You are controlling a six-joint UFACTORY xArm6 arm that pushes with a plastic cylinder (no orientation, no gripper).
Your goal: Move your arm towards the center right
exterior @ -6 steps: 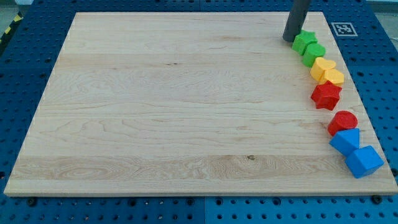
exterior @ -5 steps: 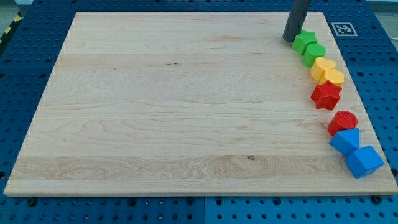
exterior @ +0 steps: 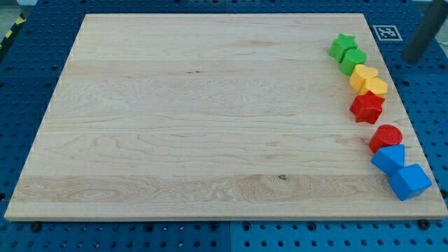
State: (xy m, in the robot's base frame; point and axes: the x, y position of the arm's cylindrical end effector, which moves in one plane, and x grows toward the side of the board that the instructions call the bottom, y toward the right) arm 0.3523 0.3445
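My tip (exterior: 413, 59) is at the view's upper right, off the wooden board (exterior: 196, 119), over the blue pegboard to the right of the green blocks. A curved row of blocks runs down the board's right edge: a green star (exterior: 341, 46), a green block (exterior: 353, 60), a yellow heart (exterior: 362, 75), a yellow block (exterior: 376, 87), a red star (exterior: 367, 107), a red cylinder (exterior: 386, 136), a blue block (exterior: 388, 159) and a blue cube (exterior: 409, 181). The tip touches none of them.
A black-and-white marker tag (exterior: 386, 32) lies on the blue pegboard table (exterior: 21, 84) beside the board's top right corner, to the left of the rod.
The rod has moved to the right, from just left of the green star on the board to off the board's right edge. The blocks have not moved.
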